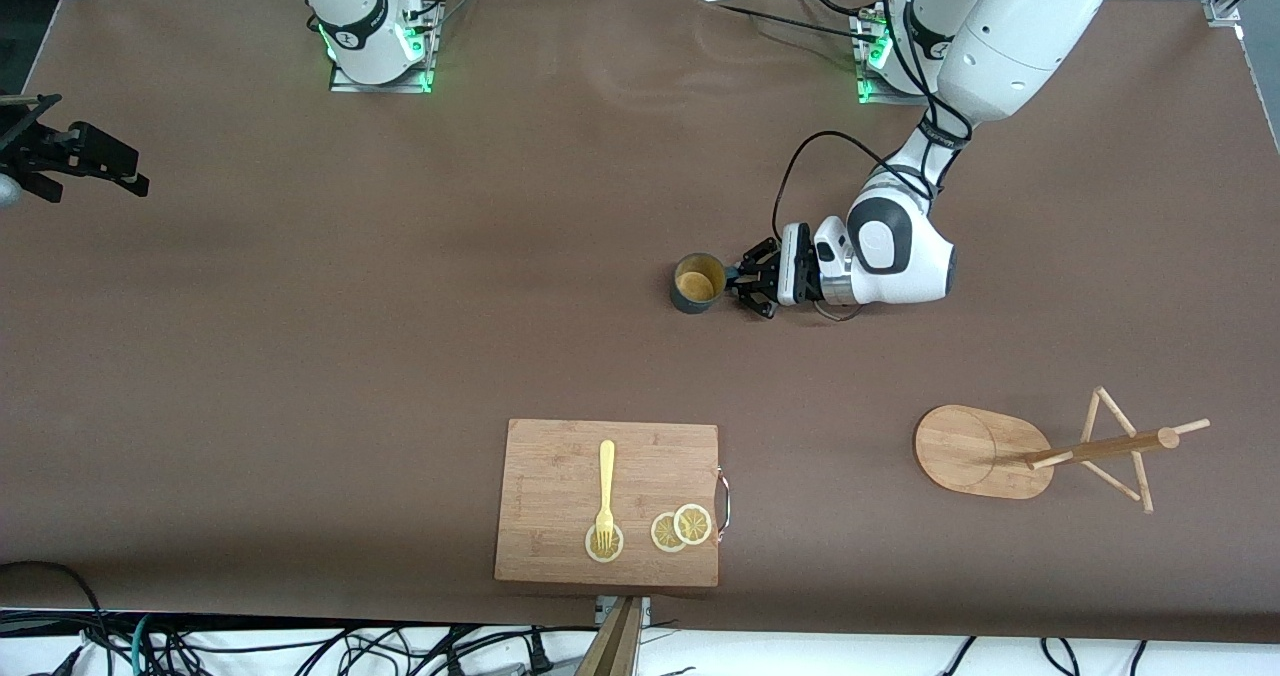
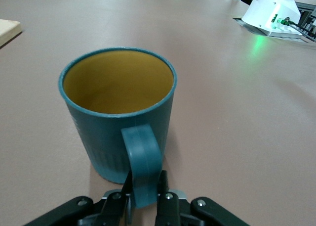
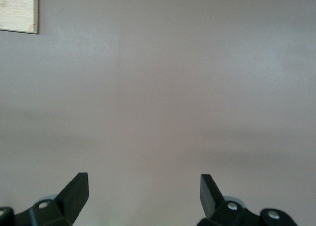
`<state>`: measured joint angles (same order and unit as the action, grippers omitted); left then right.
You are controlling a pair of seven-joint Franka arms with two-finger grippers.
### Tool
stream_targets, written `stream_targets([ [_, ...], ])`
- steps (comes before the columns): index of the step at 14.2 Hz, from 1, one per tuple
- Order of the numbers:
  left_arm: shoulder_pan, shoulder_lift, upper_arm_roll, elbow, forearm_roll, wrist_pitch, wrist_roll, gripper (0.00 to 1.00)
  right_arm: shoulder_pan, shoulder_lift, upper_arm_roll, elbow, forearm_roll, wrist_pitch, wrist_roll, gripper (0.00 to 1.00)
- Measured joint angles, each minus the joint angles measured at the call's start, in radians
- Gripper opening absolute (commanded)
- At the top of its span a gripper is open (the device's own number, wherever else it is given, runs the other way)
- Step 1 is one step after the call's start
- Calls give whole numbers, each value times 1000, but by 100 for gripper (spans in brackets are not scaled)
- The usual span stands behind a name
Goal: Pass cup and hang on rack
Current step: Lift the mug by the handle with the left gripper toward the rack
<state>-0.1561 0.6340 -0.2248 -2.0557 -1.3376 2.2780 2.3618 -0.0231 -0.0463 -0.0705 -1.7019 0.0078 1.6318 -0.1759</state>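
Note:
The cup (image 1: 697,283), a dark teal ribbed mug with a yellowish inside, stands upright on the brown table near its middle. My left gripper (image 1: 738,281) lies low beside it, toward the left arm's end, shut on the cup's handle. The left wrist view shows the cup (image 2: 118,112) close up, with both fingers of the left gripper (image 2: 144,186) pressed against the handle's two sides. The wooden rack (image 1: 985,451) stands nearer the front camera, toward the left arm's end. My right gripper (image 1: 75,156) waits at the right arm's end, and the right wrist view shows this gripper (image 3: 144,186) open over bare table.
A bamboo cutting board (image 1: 608,501) lies near the table's front edge, carrying a yellow fork (image 1: 605,491) and lemon slices (image 1: 680,528). A corner of the cutting board (image 3: 17,8) shows in the right wrist view. Both arm bases stand along the table's back edge.

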Motion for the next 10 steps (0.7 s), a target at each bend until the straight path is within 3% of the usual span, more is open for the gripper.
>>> stream_targets([
  [3, 30, -5, 10, 13, -4, -46, -67, 0, 2, 0, 1, 0, 0, 0, 0, 100],
  [10, 134, -133, 160, 47, -4, -466, -609, 0, 3, 0, 1, 1, 0, 0, 0, 100],
])
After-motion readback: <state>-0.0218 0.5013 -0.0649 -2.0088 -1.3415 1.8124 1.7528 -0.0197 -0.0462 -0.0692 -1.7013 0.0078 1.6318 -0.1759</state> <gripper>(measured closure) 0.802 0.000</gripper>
